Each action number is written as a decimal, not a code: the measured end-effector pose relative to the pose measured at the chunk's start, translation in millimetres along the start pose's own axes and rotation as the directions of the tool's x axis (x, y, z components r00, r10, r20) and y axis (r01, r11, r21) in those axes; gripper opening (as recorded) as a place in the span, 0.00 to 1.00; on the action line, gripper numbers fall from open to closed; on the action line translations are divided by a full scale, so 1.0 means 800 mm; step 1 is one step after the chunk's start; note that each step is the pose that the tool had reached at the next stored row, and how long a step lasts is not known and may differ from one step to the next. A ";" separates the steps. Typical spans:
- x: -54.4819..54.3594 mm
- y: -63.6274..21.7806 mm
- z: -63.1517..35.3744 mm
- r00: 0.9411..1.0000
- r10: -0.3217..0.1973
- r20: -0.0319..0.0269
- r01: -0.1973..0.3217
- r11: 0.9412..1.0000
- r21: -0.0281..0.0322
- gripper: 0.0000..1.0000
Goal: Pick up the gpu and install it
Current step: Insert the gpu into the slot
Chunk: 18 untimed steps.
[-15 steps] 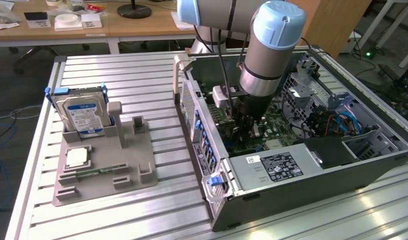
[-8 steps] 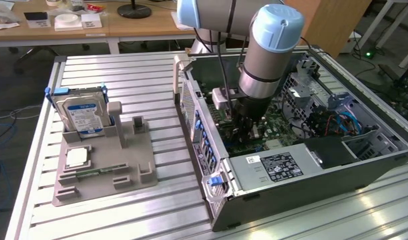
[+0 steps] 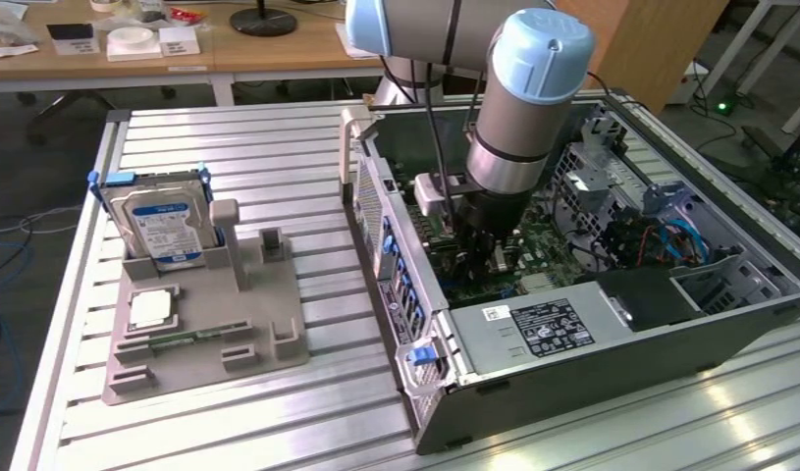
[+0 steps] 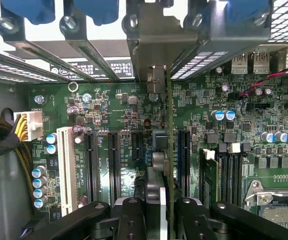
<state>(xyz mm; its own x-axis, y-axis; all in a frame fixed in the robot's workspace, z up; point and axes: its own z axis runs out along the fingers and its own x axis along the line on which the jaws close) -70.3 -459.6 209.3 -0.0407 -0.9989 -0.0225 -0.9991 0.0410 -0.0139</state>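
Claw (image 4: pixel 156 210) pinching the one gpu (image 4: pixel 169 150) edge-on, down inside the open PC case (image 3: pixel 610 334) over the motherboard (image 4: pixel 113 115), among its four dark slots. One hard drive (image 3: pixel 164 228) stands in the grey holder (image 3: pixel 203 334) on the counter (image 3: pixel 242 147), exterior view's left.

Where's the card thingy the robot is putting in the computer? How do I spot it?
Look inside the open computer case, down where the robot's gripper reaches the green motherboard. The gpu is the thin card standing on edge between the gripper's fingers. Unlike the flat black slots beside it, it sticks up.
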 end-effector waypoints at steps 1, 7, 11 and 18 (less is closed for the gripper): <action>0.000 0.000 0.000 1.000 0.000 0.000 0.000 1.000 0.000 0.28; 0.000 0.001 0.001 1.000 0.001 0.002 -0.001 1.000 0.000 0.29; 0.000 0.000 -0.006 1.000 0.000 0.000 0.000 1.000 0.001 0.35; -0.001 0.000 -0.040 1.000 0.000 0.000 0.000 1.000 0.007 0.35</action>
<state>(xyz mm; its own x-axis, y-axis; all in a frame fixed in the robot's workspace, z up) -70.4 -459.6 241.3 -0.0402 -0.9989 -0.0229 -0.9989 0.0407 -0.0212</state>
